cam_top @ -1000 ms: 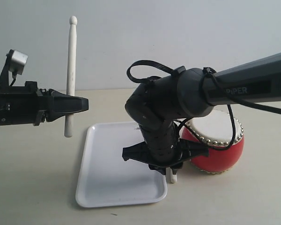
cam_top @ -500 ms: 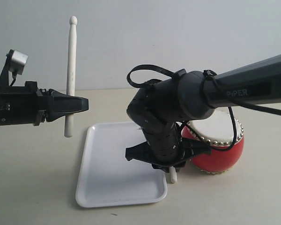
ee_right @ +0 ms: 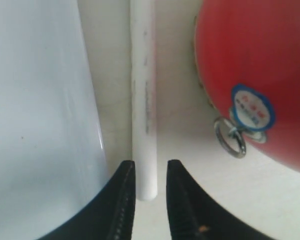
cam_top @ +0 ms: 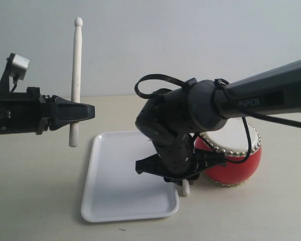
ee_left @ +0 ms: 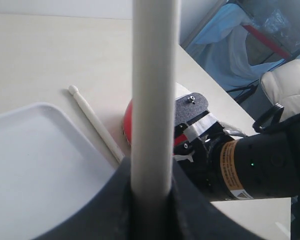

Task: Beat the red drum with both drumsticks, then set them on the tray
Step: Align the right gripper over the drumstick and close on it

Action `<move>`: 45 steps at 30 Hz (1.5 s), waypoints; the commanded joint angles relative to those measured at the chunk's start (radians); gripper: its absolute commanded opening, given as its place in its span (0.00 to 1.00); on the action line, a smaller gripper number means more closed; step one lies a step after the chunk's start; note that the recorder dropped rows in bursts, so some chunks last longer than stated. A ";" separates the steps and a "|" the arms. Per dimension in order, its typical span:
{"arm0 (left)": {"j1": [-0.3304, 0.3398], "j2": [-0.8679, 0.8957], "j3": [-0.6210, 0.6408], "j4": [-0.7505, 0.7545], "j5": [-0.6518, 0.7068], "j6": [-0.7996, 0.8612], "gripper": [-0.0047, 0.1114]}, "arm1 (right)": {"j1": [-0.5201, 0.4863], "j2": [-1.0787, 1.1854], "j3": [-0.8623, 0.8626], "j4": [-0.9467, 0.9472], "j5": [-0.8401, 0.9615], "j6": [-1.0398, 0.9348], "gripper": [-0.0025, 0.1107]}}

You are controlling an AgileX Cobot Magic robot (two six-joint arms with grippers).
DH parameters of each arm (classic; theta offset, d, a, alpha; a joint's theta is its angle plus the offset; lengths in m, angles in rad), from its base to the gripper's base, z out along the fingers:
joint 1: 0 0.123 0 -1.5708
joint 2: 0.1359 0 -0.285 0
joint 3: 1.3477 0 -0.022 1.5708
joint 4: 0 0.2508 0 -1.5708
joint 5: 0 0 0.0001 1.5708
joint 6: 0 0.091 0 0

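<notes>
While my left gripper (cam_top: 88, 111) clamps one drumstick (cam_top: 77, 65) upright, my right gripper (ee_right: 151, 171) hovers low.
The second drumstick (ee_right: 143, 100) lies between tray (ee_right: 40, 100) and red drum (ee_right: 260, 50), pointing straight away from the right fingers; the narrowly parted jaws straddle its butt, gripping nothing.

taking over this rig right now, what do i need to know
The left gripper is shut on one drumstick, held upright off the table.
The right gripper is open and low, its jaws straddling the plain end of the other drumstick without clamping it.
That stick lies on the table between the white tray and the red drum.
Done: the pictures don't show whether the drum was beaten.
Left: grip the lying stick, beat the drum if needed, then put both sticks on the tray.
</notes>
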 commanded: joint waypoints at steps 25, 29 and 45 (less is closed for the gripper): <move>0.004 -0.008 -0.007 -0.016 0.037 -0.009 0.04 | 0.002 0.018 0.004 -0.014 -0.023 -0.007 0.23; 0.004 -0.008 -0.007 -0.016 0.037 -0.009 0.04 | 0.002 0.018 0.004 -0.014 -0.023 -0.007 0.24; 0.004 -0.008 -0.007 -0.016 0.039 -0.009 0.04 | 0.002 0.018 0.004 -0.036 -0.023 -0.007 0.35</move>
